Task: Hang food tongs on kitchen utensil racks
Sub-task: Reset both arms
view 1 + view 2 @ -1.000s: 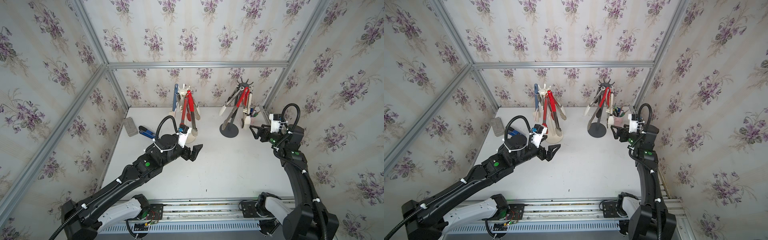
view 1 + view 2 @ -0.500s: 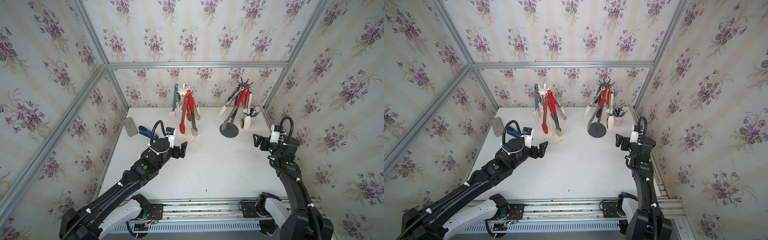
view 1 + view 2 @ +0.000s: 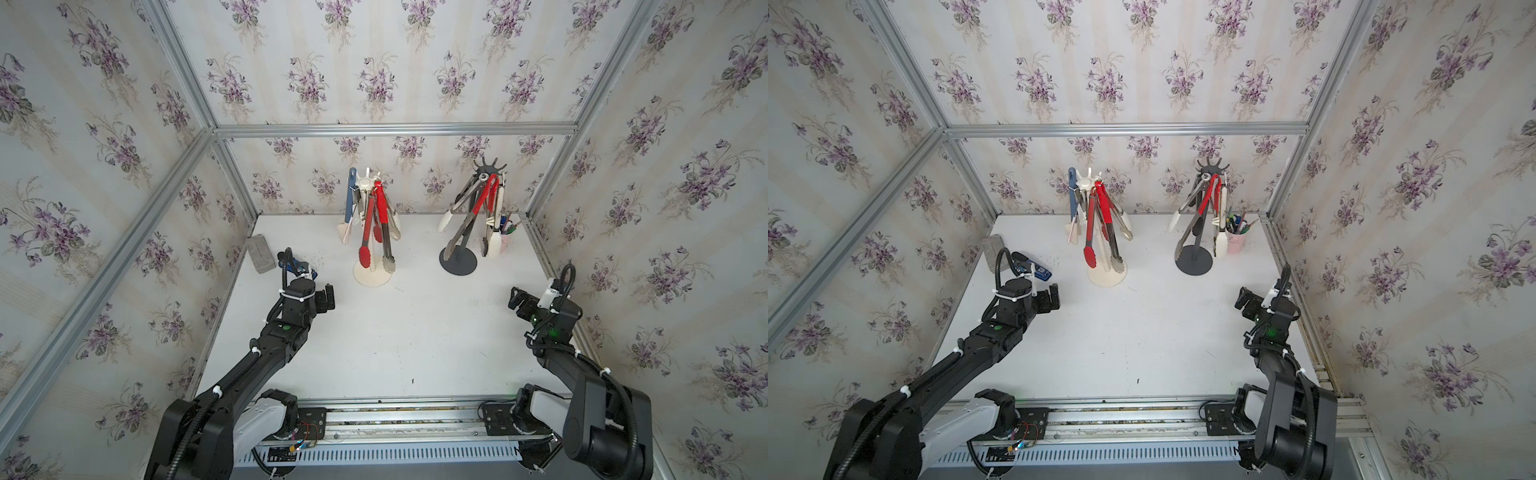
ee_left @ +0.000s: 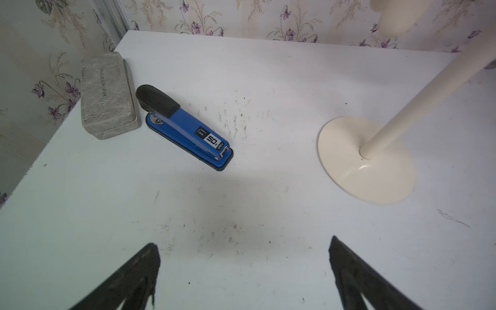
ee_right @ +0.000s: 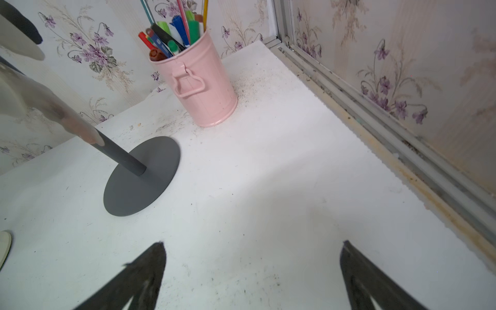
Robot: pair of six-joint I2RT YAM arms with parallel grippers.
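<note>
Left gripper (image 4: 243, 241) and right gripper (image 5: 252, 242) gape wide, empty. Food tongs (image 3: 368, 232) hang on cream rack (image 3: 372, 276) and grey rack (image 3: 458, 262), beyond fingertips (image 4: 150, 257). Hanging looks finished; next: park arms clear.

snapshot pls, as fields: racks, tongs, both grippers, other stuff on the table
racks: cream rack and grey rack, upright at the back of the table
tongs: tongs hang on both racks; none lying on the table
left gripper: left gripper open, empty, above bare table
right gripper: right gripper open, empty, above bare table
other: stapler beside grey case; pink cup of pens near grey rack
</note>
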